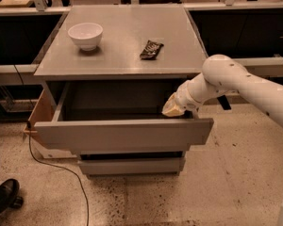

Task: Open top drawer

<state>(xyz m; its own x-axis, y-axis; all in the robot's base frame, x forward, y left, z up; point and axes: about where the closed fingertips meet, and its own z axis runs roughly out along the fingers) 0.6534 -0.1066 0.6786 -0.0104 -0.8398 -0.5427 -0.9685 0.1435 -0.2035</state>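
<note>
The top drawer is a wide matte-grey drawer with a flat handle-less front. It stands pulled well out of the grey cabinet, and its deep grey interior shows. My gripper is at the drawer's right end, just behind the front panel's top edge, at the inside right corner. The white arm comes in from the right.
A white bowl and a dark snack packet lie on the cabinet top. One smaller grey drawer front sits below the open drawer. A black cable runs over the floor at left. A dark shoe is at bottom left.
</note>
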